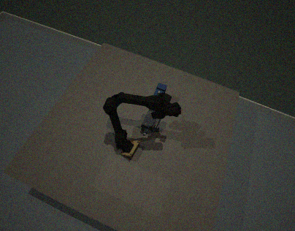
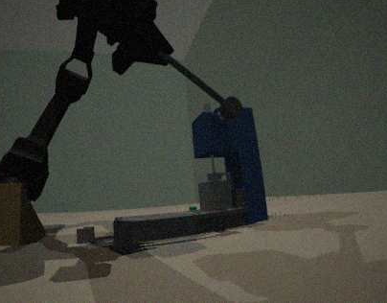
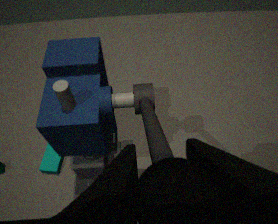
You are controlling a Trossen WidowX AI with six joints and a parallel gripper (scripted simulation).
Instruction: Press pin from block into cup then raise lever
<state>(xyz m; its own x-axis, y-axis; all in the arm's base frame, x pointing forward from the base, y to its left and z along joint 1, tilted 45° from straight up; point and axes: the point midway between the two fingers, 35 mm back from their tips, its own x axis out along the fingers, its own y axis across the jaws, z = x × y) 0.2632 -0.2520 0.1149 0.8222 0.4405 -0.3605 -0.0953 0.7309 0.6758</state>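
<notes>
The blue press (image 1: 161, 87) (image 2: 252, 166) (image 3: 75, 52) stands upright at the far end of its dark bed (image 2: 149, 228). A grey block (image 2: 215, 196) sits on the bed under the press head, with a small flat piece on top. The thin punch (image 2: 213, 163) comes down over that piece; whether they touch is too small to tell. The lever (image 2: 197, 82) (image 3: 155, 132) slants up from its hub toward my arm. My gripper (image 2: 165, 58) (image 3: 160, 149) is shut on the lever's outer end, high above the bed. The pin and the cup cannot be made out.
A teal piece (image 2: 193, 208) (image 3: 51, 160) lies beside the press. A small grey cube (image 2: 85, 235) lies before the bed's near end. The arm's yellowish base (image 1: 133, 149) (image 2: 7, 214) stands beyond that end.
</notes>
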